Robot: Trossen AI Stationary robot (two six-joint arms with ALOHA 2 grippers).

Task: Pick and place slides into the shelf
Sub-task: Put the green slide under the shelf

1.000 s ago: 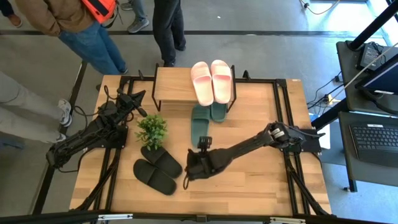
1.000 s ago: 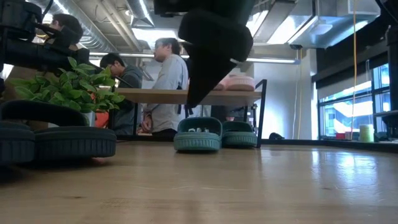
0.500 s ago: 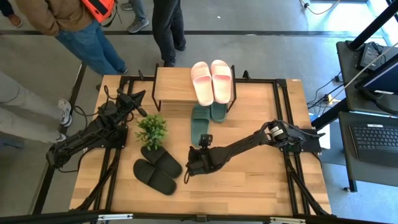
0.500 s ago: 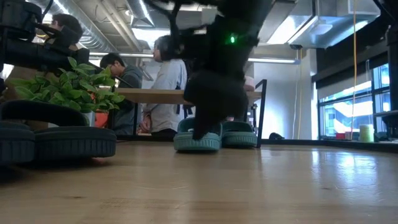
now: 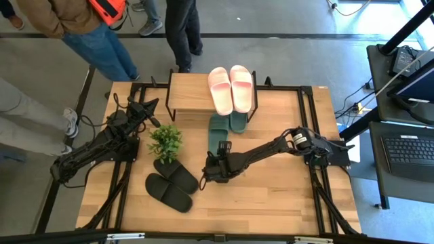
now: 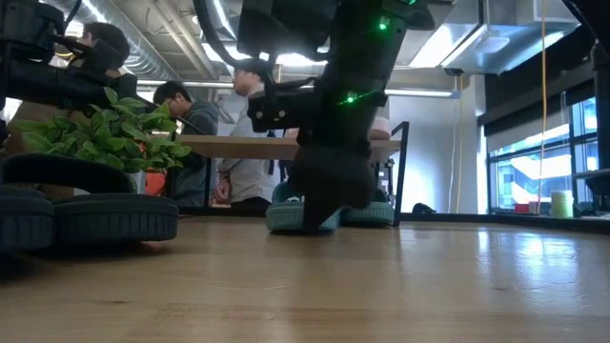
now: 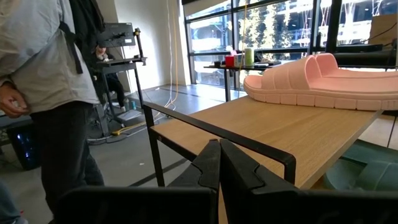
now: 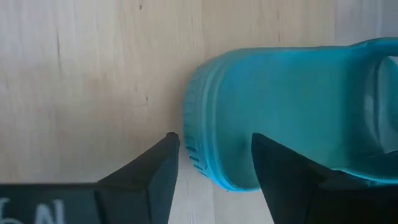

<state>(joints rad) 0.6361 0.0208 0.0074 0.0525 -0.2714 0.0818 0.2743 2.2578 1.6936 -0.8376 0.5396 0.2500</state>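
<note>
The right gripper (image 8: 211,155) hangs, jaws half open, over the heel of 1 green slide (image 8: 292,112) (on the table (image 5: 285,196)), not gripping it.

Two dark arms, black from base to fingertip

We saw the left arm (image 5: 102,146) and right arm (image 5: 271,150) built of matte black jointed segments with black cables along them; the right arm showed small green lights in the low view, its gripper (image 8: 211,165) had broad, dark, wedge-shaped fingers (image 8: 152,171), and the left gripper (image 7: 219,168) angular black ones.
</note>
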